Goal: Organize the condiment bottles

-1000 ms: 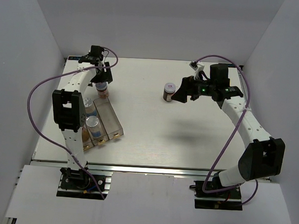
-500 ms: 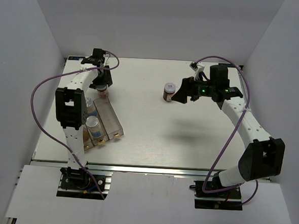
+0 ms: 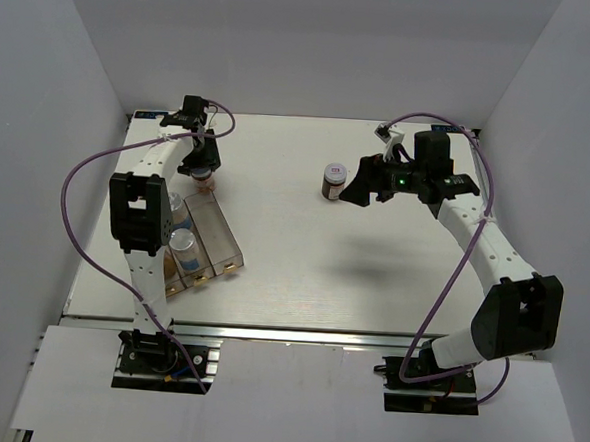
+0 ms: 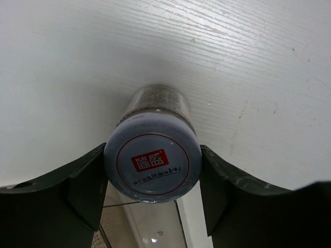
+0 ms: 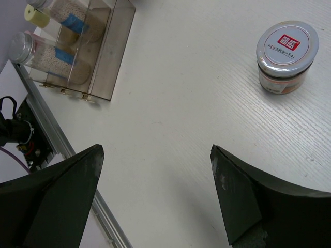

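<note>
two jars stand loose on the table (image 3: 302,272). the left gripper (image 4: 152,155) is clenched on the lighter jar (image 4: 155,103), just beyond the tray (image 3: 228,247); next, lift it and lower it into the free compartment. the right gripper (image 5: 156,150) gapes, short of the other jar (image 5: 286,54).
</note>
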Controlling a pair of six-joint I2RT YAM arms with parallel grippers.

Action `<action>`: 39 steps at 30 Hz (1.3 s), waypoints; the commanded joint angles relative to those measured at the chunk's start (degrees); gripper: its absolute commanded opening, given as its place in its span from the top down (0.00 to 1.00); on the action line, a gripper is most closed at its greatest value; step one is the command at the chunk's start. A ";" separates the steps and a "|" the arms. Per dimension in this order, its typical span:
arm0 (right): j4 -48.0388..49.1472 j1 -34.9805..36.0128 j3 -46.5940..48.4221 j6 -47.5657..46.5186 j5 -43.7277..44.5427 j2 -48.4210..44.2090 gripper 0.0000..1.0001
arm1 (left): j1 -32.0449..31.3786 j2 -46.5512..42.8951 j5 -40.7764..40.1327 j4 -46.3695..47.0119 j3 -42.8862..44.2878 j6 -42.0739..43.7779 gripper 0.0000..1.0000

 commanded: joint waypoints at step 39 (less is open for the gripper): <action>1.94 -0.28 -0.51 0.20 -2.89 -1.09 0.84 | -4.41 -27.73 1.97 -1.26 -19.24 -0.44 1.00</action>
